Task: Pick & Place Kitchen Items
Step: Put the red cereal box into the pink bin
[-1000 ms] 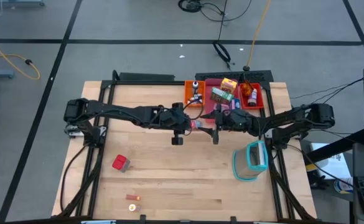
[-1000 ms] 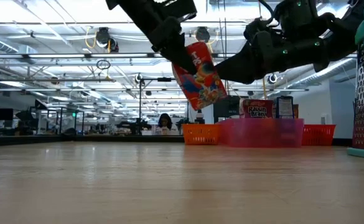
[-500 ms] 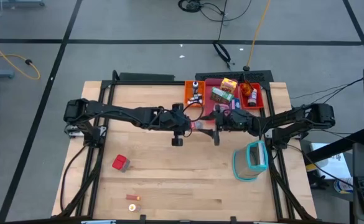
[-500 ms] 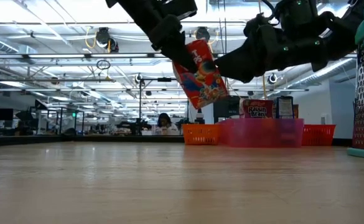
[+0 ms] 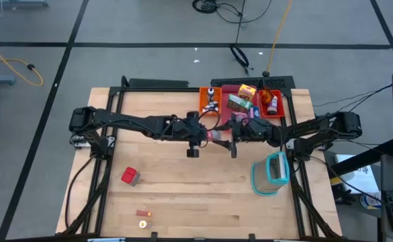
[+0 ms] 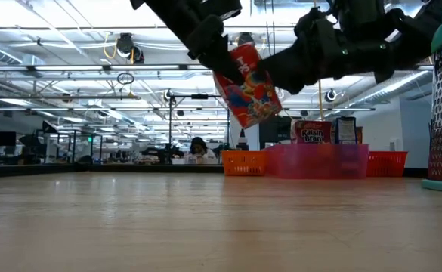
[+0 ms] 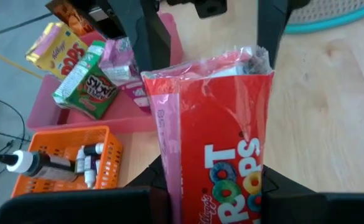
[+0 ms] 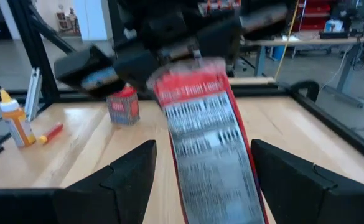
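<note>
Just in front of the pink tray, the left gripper is clamped on a red cereal box, holding it tilted well above the table. The right gripper sits spread wide around the box's far end, fingers either side, not pinching. More cartons lie in the tray. A red cube sits well apart from the tray, toward the table's near-left corner.
</note>
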